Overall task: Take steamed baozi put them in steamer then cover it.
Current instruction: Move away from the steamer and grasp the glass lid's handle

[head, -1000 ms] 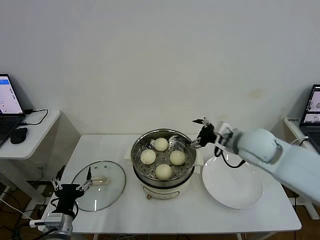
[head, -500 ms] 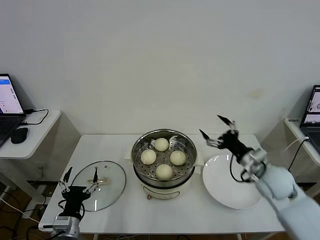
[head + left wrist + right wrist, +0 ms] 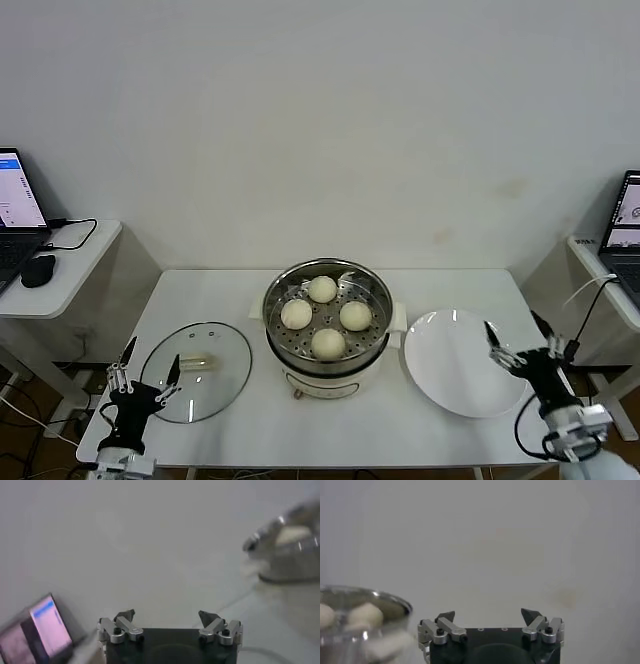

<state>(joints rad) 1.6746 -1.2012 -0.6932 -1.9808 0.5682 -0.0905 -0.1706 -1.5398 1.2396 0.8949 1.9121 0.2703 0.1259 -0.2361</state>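
Observation:
The steamer [image 3: 268,312] stands at the table's middle, uncovered, with several cream-white baozi [image 3: 328,343] on its perforated tray. Its glass lid [image 3: 218,352] lies flat on the table to its left. My left gripper [image 3: 150,364] is open and holds nothing, held well above the table at the front left by the lid. My right gripper [image 3: 515,334] is open and holds nothing, held well above the table at the front right by the white plate's right edge. The left wrist view shows its open gripper [image 3: 167,615] and the steamer [image 3: 287,550] far off. The right wrist view shows its open gripper [image 3: 489,614], the steamer [image 3: 395,605] and baozi [image 3: 365,614].
A bare white plate sits right of the steamer. Side desks with a laptop [image 3: 15,205] and mouse [image 3: 38,270] on the left and another laptop [image 3: 625,225] on the right flank the table. A wall stands behind.
My right arm has pulled away from the steamer's right rim, swinging down to the front right by the plate's right edge. My left gripper has dropped slightly toward the front left.

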